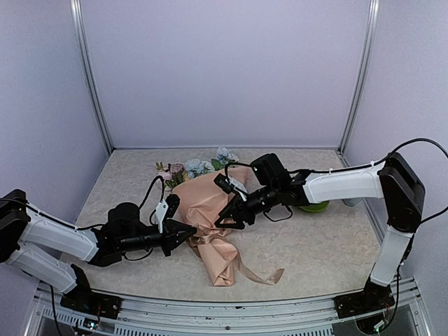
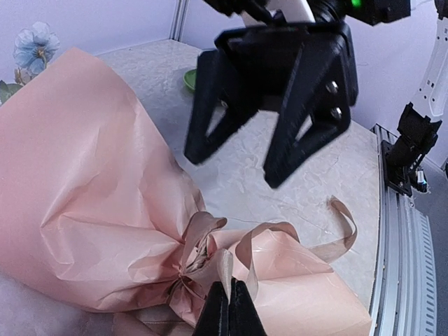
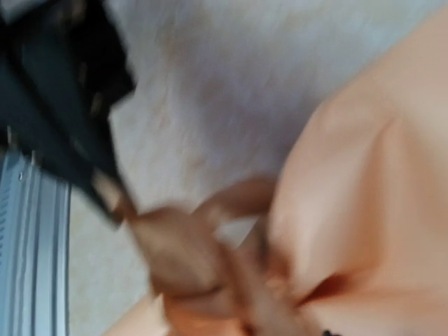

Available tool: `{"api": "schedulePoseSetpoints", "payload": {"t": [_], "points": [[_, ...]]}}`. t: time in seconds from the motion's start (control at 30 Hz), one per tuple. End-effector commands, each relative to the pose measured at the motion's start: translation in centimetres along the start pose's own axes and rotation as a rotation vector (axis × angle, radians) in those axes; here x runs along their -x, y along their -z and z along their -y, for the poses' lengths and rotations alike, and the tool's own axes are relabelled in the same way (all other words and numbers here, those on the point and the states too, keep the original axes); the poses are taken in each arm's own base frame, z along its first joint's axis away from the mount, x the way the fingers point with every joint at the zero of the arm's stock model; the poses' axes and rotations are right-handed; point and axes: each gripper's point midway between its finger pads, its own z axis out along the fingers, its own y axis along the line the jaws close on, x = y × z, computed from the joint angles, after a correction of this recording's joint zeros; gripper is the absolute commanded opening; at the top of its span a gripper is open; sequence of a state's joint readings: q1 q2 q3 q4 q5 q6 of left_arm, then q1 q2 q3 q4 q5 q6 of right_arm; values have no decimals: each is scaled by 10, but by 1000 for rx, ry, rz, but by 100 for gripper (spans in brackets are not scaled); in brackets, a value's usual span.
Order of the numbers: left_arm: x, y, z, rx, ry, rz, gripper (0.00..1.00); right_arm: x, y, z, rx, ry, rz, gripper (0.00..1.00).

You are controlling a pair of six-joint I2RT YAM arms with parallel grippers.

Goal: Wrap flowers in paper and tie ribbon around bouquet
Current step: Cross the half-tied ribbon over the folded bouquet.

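- Tying step, I judge: the ribbon [image 2: 269, 234] cinches the bouquet [image 2: 91, 175].
- My left gripper [image 2: 225, 308] pinches a ribbon strand; the right gripper [image 2: 236, 168] gapes, empty.
- Next I'd tighten the knot.

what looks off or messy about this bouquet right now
The ribbon knot at the narrow waist of the bouquet looks untidy: uneven floppy loops, one end curling loose over the table. Below it the paper tail is crumpled and splayed. The left gripper pinches one ribbon strand.
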State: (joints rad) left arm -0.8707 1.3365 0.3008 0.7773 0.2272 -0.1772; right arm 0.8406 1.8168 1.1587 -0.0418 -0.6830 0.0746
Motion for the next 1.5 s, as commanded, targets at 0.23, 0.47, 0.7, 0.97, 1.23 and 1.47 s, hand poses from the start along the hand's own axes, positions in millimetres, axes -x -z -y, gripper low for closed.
{"api": "schedulePoseSetpoints", "payload": {"t": [0.23, 0.47, 0.7, 0.97, 1.23, 1.47], "points": [[17, 1, 6, 1, -29, 50, 0, -3, -29, 29, -11, 82, -126, 53], [14, 1, 6, 2, -27, 41, 0, -16, -43, 15, 57, 107, -145, 53], [13, 1, 5, 7, -26, 40, 0, -29, -52, 21, 37, 102, -177, 36], [5, -2, -4, 53, -10, 22, 0, -3, -35, 14, 9, 114, -103, 0], [-4, -6, -22, 144, 37, 19, 0, -1, -21, -9, 76, 100, -39, 0], [-23, -11, -36, 208, 64, -38, 0, 2, -21, -19, 136, 77, 1, 0]]}}
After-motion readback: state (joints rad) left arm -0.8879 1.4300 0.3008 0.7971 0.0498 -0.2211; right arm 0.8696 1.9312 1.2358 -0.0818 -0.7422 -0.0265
